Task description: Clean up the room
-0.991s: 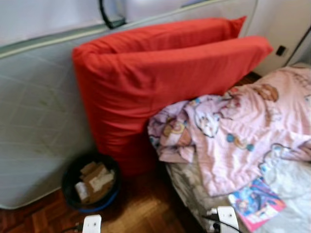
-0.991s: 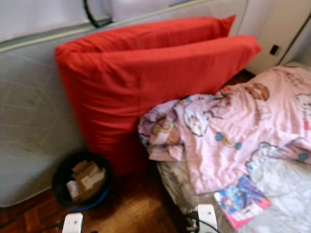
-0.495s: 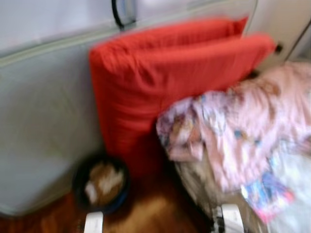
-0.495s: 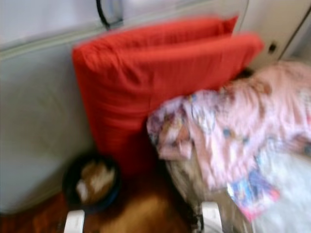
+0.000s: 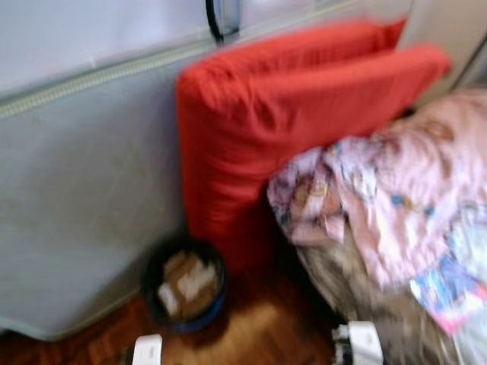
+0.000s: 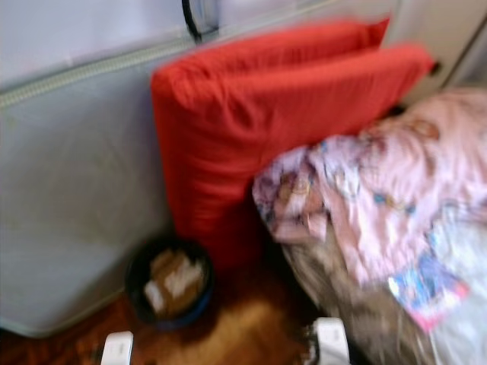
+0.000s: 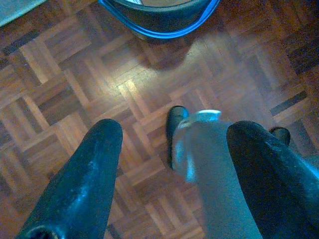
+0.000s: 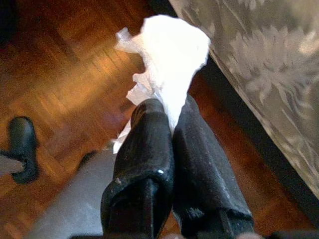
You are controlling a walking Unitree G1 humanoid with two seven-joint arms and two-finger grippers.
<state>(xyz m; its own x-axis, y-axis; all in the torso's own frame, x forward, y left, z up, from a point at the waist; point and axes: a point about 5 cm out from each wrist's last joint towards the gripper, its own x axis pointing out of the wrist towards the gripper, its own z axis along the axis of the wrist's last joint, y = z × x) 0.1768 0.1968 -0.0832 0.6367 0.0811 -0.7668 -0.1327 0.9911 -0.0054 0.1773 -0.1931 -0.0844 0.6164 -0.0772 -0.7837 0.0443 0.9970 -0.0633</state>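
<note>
A dark waste bin (image 5: 185, 285) with a blue rim stands on the parquet, at the foot of the red cushions, with paper and cardboard scraps inside. The left wrist view catches its rim (image 7: 159, 15) just ahead of my left gripper (image 7: 177, 129), which hangs open over the floor with nothing between its fingers. My right gripper (image 8: 172, 112) is shut on a crumpled white tissue (image 8: 169, 55), low over the floor beside the bed's edge (image 8: 259, 74). The eye views are blurred.
Two big red cushions (image 5: 304, 129) lean on a grey upright mattress (image 5: 84, 190). To the right is a bed with a rumpled pink blanket (image 5: 411, 198) and a colourful magazine (image 5: 449, 293). My own leg and foot (image 7: 174, 124) are below the left gripper.
The whole picture has slid to the right, so the camera has turned left; the bin now sits nearer the middle. Nothing in the room itself has visibly moved.
</note>
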